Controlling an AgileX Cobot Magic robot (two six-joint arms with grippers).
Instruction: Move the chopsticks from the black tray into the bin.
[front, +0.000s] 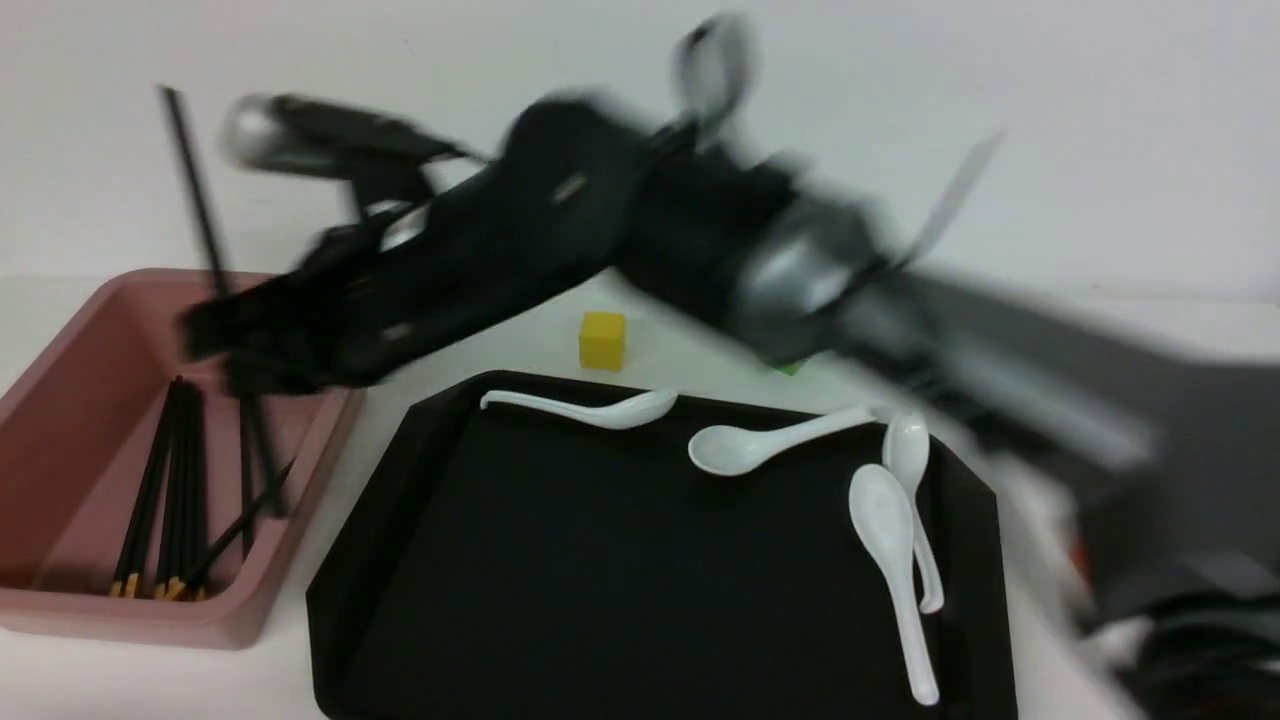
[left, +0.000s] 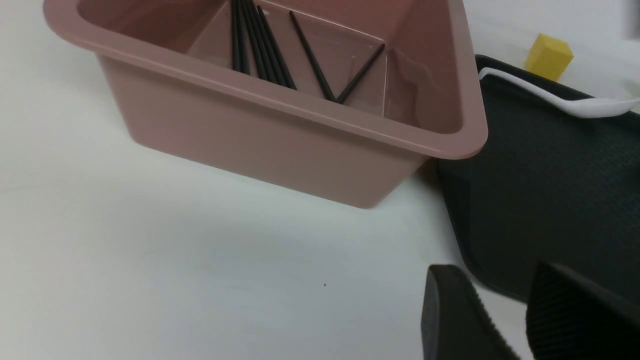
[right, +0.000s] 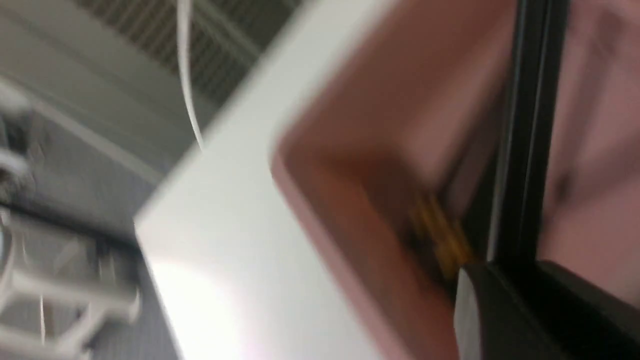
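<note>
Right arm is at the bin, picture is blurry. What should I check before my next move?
1. Right end effector above the bin: ok.
2. Its grip on the upright chopstick: cannot tell, blurred.
3. That stick's lower end inside the bin: not yet, still above it.
4. Black tray free of chopsticks: ok, only white spoons show on it.
5. Left end effector open, holding nothing, apart from the bin: ok.
</note>
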